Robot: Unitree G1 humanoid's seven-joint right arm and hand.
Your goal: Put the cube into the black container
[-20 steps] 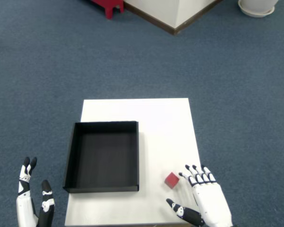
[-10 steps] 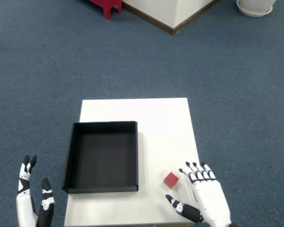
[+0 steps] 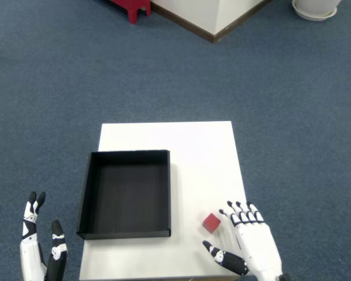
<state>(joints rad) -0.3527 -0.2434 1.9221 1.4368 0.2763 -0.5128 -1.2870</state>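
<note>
A small red cube (image 3: 211, 222) lies on the white table (image 3: 193, 146), right of the black container (image 3: 126, 194). The container is an open square tray with nothing inside. My right hand (image 3: 248, 246) hovers at the table's near right corner, open, palm down. Its fingertips (image 3: 231, 214) sit just right of the cube, and the thumb (image 3: 219, 255) points left below it. The hand holds nothing.
My left hand (image 3: 41, 249) hangs off the table's left side, over blue carpet. A red stool (image 3: 131, 7) and a white wall base (image 3: 216, 20) stand far back. A white round object (image 3: 316, 9) sits at the top right.
My right hand has shifted slightly left and nearer the cube. The cube and container have not moved.
</note>
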